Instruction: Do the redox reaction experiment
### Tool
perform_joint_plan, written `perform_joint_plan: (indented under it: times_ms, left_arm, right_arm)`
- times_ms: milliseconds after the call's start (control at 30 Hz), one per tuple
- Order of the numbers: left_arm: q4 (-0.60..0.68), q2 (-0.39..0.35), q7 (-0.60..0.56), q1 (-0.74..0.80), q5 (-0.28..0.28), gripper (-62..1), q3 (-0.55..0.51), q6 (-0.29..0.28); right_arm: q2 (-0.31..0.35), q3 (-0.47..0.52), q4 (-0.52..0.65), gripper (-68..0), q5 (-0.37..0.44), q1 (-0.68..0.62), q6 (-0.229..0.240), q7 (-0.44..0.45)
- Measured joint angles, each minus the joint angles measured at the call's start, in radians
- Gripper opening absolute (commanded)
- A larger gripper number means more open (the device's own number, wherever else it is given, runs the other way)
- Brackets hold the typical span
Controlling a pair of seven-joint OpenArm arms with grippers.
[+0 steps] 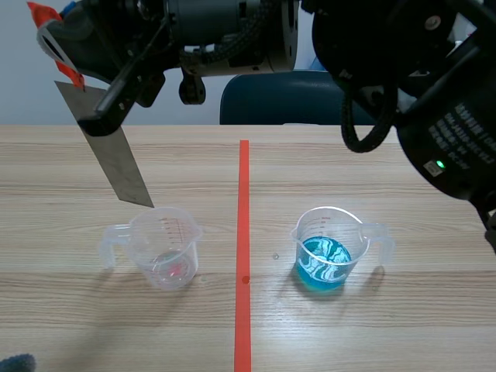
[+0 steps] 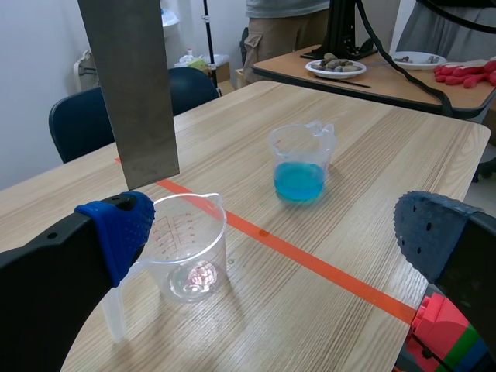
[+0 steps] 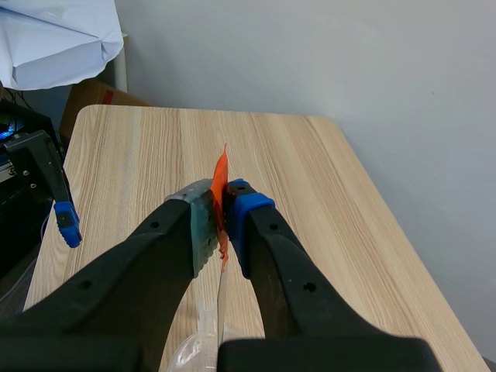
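A long grey metal strip [image 1: 116,155] with orange tape at its top hangs tilted, its lower corner just above the rim of a nearly empty clear beaker [image 1: 167,248] left of the tape line. My right gripper [image 3: 221,205], reaching across the top of the scene view, is shut on the strip's taped end [image 1: 77,85]. A second clear beaker [image 1: 325,252] holding blue liquid stands right of the line. In the left wrist view my left gripper [image 2: 275,232] is open, held well above the table, with the strip [image 2: 132,85] hanging ahead and the blue beaker [image 2: 301,163] farther off.
An orange-red tape line [image 1: 244,248] runs down the table's middle. A blue chair [image 1: 287,97] stands behind the far edge. In the left wrist view a second table [image 2: 387,85] carries a plate [image 2: 337,68] and red gloves [image 2: 465,74]; coloured blocks [image 2: 442,333] lie near my finger.
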Motion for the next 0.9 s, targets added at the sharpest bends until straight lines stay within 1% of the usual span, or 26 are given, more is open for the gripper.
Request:
perform_joint_plan:
  times_ms: [700, 900]
  left_arm:
    - [0.0, 0.0, 0.0, 0.0, 0.0, 1.4, 0.0, 0.0]
    - [0.0, 0.0, 0.0, 0.0, 0.0, 1.4, 0.0, 0.0]
  right_arm:
    - [0.0, 0.0, 0.0, -66.7, 0.0, 0.0, 0.0, 0.0]
    - [0.0, 0.0, 0.0, -66.6, -0.019, 0.0, 0.0, 0.0]
